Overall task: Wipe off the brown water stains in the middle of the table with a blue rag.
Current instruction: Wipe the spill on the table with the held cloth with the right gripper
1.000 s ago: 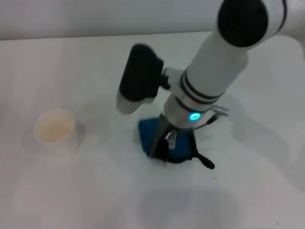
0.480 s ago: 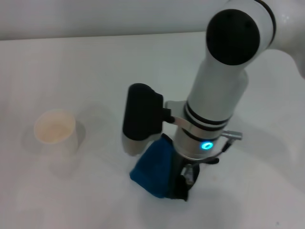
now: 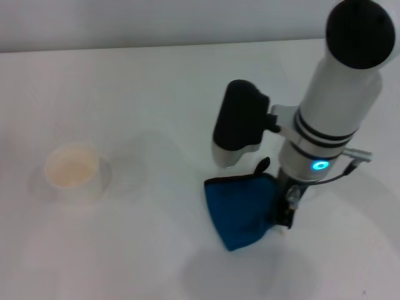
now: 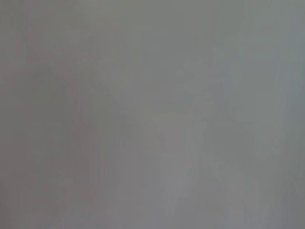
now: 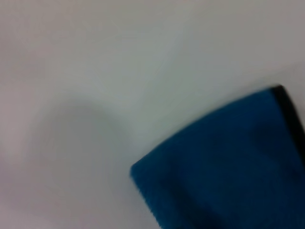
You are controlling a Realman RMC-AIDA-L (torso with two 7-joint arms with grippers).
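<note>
The blue rag (image 3: pixel 242 209) lies spread on the white table (image 3: pixel 125 94), right of the middle and towards the front. My right gripper (image 3: pixel 285 209) points down at the rag's right edge and is shut on it. The black wrist camera housing (image 3: pixel 239 122) sticks out to the arm's left. The rag's corner with its black edging fills the lower right of the right wrist view (image 5: pixel 228 167), resting on the table (image 5: pixel 95 71). A small brown spot shows just by my right gripper's tip; more may be under the rag or the arm. My left gripper is out of view, and the left wrist view shows only a plain grey surface.
A white cup (image 3: pixel 73 172) with a tan inside stands on the table at the left. The table's far edge (image 3: pixel 156 47) runs along the top of the head view.
My right arm has swept the rag from the table's middle towards the front, then to the right. The rag now lies flatter and more spread out.
</note>
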